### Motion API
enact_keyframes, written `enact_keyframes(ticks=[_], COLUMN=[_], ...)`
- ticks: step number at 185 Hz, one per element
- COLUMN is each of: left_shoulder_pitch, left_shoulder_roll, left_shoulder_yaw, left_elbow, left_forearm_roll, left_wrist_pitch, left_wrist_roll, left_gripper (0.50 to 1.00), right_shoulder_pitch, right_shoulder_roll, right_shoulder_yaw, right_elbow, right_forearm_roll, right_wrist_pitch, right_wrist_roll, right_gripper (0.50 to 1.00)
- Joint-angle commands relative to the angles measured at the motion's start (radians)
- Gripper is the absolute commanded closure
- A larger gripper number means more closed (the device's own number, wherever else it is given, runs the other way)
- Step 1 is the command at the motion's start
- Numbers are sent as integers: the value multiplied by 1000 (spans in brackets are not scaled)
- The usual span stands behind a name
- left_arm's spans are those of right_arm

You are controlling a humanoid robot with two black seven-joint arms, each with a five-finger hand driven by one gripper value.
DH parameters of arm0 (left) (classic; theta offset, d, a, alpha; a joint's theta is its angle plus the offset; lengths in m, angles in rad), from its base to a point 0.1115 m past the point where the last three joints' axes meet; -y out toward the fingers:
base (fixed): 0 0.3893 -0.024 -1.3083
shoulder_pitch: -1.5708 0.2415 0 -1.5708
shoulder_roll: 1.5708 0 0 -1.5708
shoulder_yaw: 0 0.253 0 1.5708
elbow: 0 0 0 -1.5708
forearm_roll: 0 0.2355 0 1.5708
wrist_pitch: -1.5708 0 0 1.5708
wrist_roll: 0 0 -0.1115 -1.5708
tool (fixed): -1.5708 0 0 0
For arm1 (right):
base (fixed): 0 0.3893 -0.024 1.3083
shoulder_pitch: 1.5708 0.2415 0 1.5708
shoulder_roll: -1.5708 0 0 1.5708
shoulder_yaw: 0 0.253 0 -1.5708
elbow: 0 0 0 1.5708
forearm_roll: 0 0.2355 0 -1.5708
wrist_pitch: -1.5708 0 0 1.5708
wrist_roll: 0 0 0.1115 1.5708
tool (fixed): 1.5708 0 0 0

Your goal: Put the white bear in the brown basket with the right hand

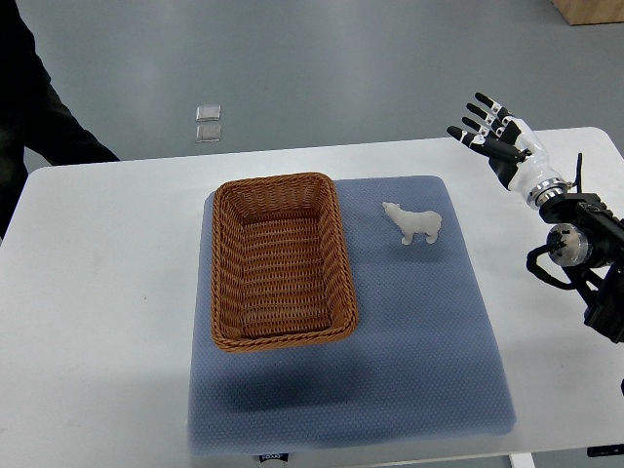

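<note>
The white bear (413, 224) is being shown standing upright on the blue mat (419, 361), just beside the right rim of the brown basket (281, 261) and apart from it. It is judged to be a small, rigid, light figurine with a smooth and possibly slippery surface, so it is probably best taken across the flanks of its body, the thin legs and the head being avoided. The right hand (492, 133) is being held above the table's far right corner, well apart from the bear, with its fingers spread wide and nothing being grasped. The basket is lying empty, its raised woven wall being the one thing that is likely to need clearing on the way in. Nothing is standing between hand and bear. A person's dark sleeve (39, 107) is being seen at the upper left, beyond the white table (97, 292). The left hand is not being shown.
</note>
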Motion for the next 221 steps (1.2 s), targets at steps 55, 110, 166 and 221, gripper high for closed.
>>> enact_keyframes(ticks=[55,110,166,221], left_shoulder_pitch=[0,0,0,0], left_shoulder_roll=[0,0,0,0], left_shoulder_yaw=[-1,-1,-1,-1], left_elbow=[4,4,4,4], left_forearm_roll=[0,-1,-1,-1], left_wrist_pitch=[0,0,0,0], left_wrist_roll=[1,3,1,1], left_gripper=[500,500,500,500], right_shoulder_pitch=[0,0,8,14], right_shoulder_roll=[0,0,-12,-20], right_shoulder_yaw=[0,0,0,-3], right_elbow=[0,0,0,0], right_forearm_roll=[0,0,0,-5], right_wrist_pitch=[0,0,0,0], right_wrist_roll=[1,1,1,1], right_gripper=[576,576,576,576])
